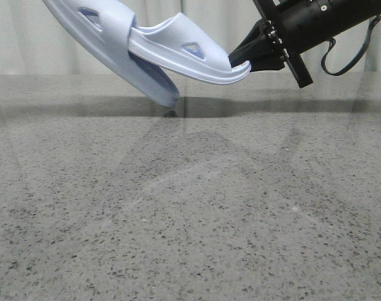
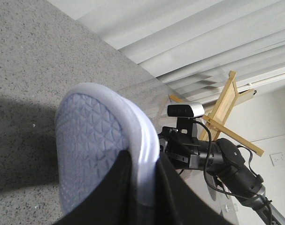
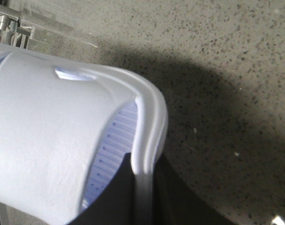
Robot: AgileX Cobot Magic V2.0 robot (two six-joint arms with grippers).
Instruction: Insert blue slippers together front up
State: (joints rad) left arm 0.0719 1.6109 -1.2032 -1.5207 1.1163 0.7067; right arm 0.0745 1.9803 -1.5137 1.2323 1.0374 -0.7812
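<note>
We hold the blue slippers (image 1: 149, 47) aloft, each end effector clamping a rim, above the speckled worktop (image 1: 190, 213).

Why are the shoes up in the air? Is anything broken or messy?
Nothing looks broken or spilled. The two blue slippers are off the table because each gripper pinches one by its edge: the right gripper in the front view, the left gripper in its wrist view. They cross in mid-air, one pushed into the other.
</note>
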